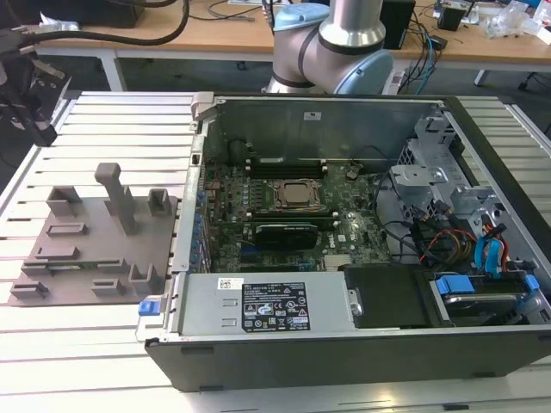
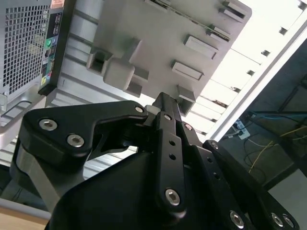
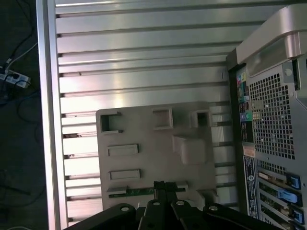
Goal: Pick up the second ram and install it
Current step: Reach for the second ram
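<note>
- Where the flat grey plastic tray (image 1: 93,251) lies on the slatted aluminium surface (image 1: 86,353), it sits just beside the rear panel of the open black metal computer case (image 1: 344,348).
- The tray carries raised grey blocks, one tall post (image 1: 116,196) and shallow slots.
- Inside the case lies a green motherboard (image 1: 222,196) with a square metal CPU socket (image 1: 297,196) near its middle. A black rectangular module (image 1: 280,232) sits just beside the socket, and a grey power supply box (image 1: 267,305) lines the near wall.
- The second ram (image 3: 132,191), a long thin dark-green circuit-board stick, lies flat in a slot along one edge of the tray in the first wrist view.
- The black gripper (image 3: 159,184) hangs above the tray and points down at it, its tips off to one side of the stick.
- Its fingers (image 2: 165,103) are pressed together with nothing between them.
- The grey-and-blue arm (image 1: 344,39) rises behind the case.
</note>
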Motion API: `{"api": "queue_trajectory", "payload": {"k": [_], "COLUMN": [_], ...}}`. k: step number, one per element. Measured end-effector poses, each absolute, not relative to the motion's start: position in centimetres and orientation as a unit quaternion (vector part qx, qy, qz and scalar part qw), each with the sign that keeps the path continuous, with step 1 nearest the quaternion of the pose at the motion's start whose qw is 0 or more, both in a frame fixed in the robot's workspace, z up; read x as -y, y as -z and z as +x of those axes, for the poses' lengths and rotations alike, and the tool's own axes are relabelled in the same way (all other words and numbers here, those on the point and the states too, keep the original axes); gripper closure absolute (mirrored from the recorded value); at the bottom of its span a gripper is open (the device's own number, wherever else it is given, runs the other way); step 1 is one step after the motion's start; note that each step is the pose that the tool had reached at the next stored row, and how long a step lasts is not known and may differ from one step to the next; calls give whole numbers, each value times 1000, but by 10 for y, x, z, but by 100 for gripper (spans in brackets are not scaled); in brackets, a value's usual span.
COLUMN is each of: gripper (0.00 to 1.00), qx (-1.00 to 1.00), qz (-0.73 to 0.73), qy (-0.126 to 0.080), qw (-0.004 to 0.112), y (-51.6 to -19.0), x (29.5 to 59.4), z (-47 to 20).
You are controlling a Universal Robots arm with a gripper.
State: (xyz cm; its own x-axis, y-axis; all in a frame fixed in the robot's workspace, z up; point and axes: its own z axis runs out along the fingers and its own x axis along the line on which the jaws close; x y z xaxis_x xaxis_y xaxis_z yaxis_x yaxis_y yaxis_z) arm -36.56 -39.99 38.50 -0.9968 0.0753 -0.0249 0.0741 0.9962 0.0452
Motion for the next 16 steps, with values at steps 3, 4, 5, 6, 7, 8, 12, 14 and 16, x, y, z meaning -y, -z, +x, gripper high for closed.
{"api": "queue_trajectory", "payload": {"k": [3,4,5,6,7,8,12,14,16], "gripper": [90,90,90,90,90,90,90,90,90], "qx": [-999,-999,-999,-999,-999,-999,-999,-999,-999], "qz": [37,37,37,37,37,37,37,37,37], "qy": [-22,-22,-22,-22,-22,-22,-21,-21,-21], "qw": [13,13,13,13,13,13,13,13,13], "y": [-384,-383,-383,-382,-381,-381,-379,-379,-379], "x": [410,412,417,424,429,434,447,447,447], "z": [-371,-372,-372,-372,-372,-372,-372,-372,-372]}}
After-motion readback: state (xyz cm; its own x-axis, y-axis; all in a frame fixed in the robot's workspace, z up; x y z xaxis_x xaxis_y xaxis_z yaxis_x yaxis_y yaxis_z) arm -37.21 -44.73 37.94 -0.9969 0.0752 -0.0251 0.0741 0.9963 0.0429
